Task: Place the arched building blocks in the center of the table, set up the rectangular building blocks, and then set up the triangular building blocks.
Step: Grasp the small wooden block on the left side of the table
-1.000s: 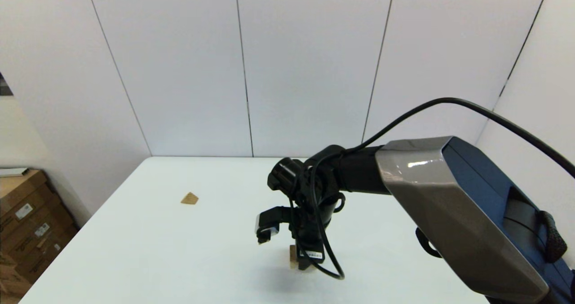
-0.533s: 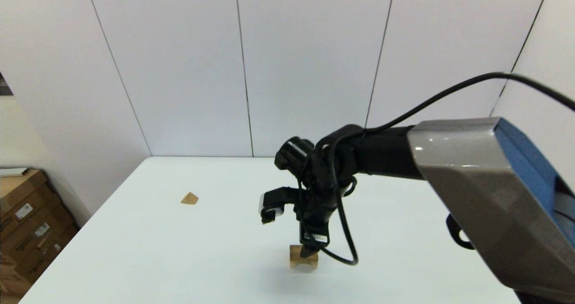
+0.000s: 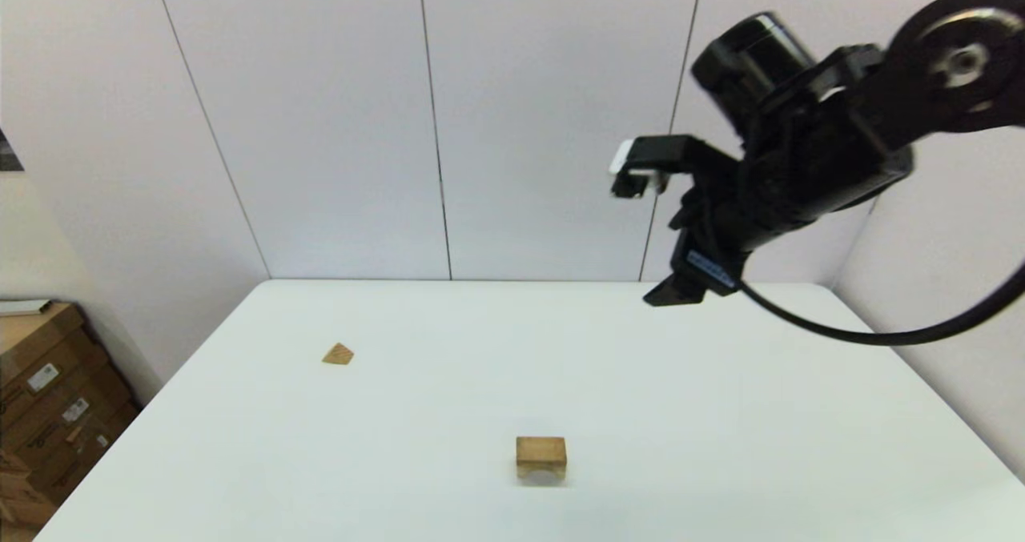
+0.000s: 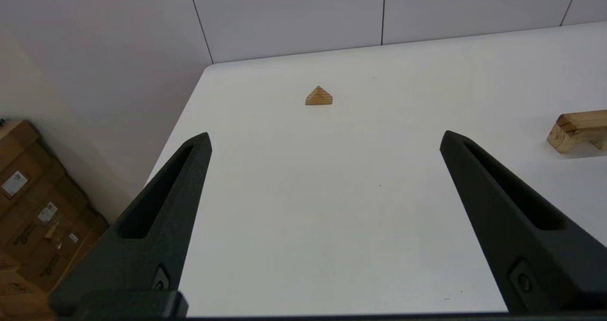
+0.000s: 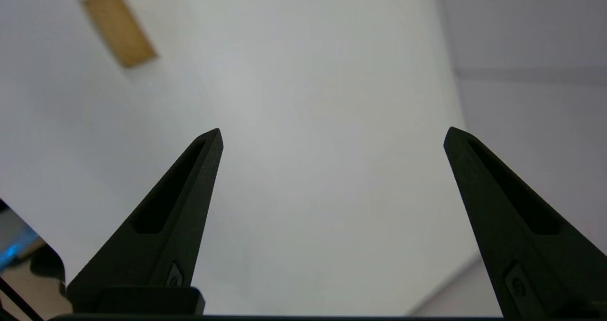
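Note:
The arched block stands alone on its two legs on the white table, near the middle front; it also shows in the left wrist view, arched block. The triangular block lies at the far left, triangular block. My right gripper hangs high over the table's far right, open and empty. Its wrist view shows a blurred oblong wooden block far below; I cannot tell which block it is. My left gripper is open, facing the triangular block. No flat bar shows in the head view.
Cardboard boxes are stacked on the floor left of the table. White wall panels stand behind the table. The table's right edge and a rounded corner lie below my right gripper.
My right gripper let go of the arched block and rose high up and to the right. The block stays where it was set down. The triangular block has not moved.

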You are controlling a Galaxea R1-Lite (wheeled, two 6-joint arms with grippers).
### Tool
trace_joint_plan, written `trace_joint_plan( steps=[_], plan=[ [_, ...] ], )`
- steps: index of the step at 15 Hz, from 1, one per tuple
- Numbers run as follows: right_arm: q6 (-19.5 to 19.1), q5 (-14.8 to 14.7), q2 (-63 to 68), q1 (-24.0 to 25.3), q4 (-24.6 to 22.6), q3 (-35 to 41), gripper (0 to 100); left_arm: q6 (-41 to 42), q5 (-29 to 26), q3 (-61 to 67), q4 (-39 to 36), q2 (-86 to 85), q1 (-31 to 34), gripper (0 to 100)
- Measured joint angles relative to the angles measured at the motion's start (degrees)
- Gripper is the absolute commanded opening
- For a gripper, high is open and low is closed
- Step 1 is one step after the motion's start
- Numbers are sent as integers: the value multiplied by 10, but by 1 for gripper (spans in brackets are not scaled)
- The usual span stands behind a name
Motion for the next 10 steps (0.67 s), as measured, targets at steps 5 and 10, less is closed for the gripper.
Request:
trace_joint_plan(
  steps=[5, 10],
  plan=[
    [74, -10, -202, -65, 0, 132, 100, 0, 0, 0, 0, 0, 0, 100],
    [91, -11, -418, -194, -1, 339, 100, 0, 0, 0, 0, 0, 0, 100]
  ],
)
